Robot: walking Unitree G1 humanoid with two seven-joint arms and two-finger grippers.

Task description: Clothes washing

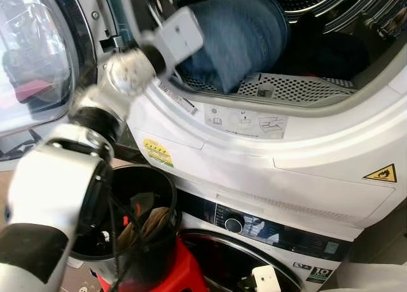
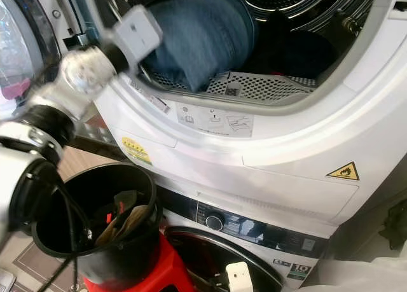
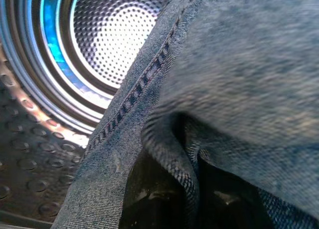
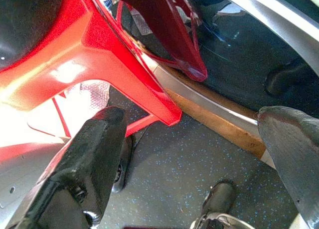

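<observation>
At the mouth of the upper machine's drum (image 1: pixel 318 6), the left arm (image 1: pixel 121 76) reached up and in, its gripper in front of a bundle of blue jeans (image 1: pixel 235 37) that bulged over the perforated lip (image 1: pixel 286 88); a fold of the denim was between its fingers. Dark laundry (image 1: pixel 331 50) lay deeper inside, hard to make out. An open glass door (image 1: pixel 32 56) stood at the left, cut off by the frame. Below, a black bucket (image 1: pixel 143 177) holding brownish items sat on a red stool (image 1: pixel 184 273), close against the lower washer's control panel (image 1: pixel 273 231).

From the right eye, a yellow flame warning sticker (image 2: pixel 343 172) marked the white front panel (image 2: pixel 267 158), with little room between bucket and machines.

Along the left wrist, denim with a stitched seam (image 3: pixel 144 84) crowded the lens, the dimpled steel drum wall (image 3: pixel 114 29) open beyond it.

Along the right wrist, the right gripper (image 4: pixel 199 154) hung low with fingers (image 4: pixel 89 159) wide apart, holding nothing, above speckled grey floor (image 4: pixel 199 169) beside the stool's red legs (image 4: pixel 129 74).
</observation>
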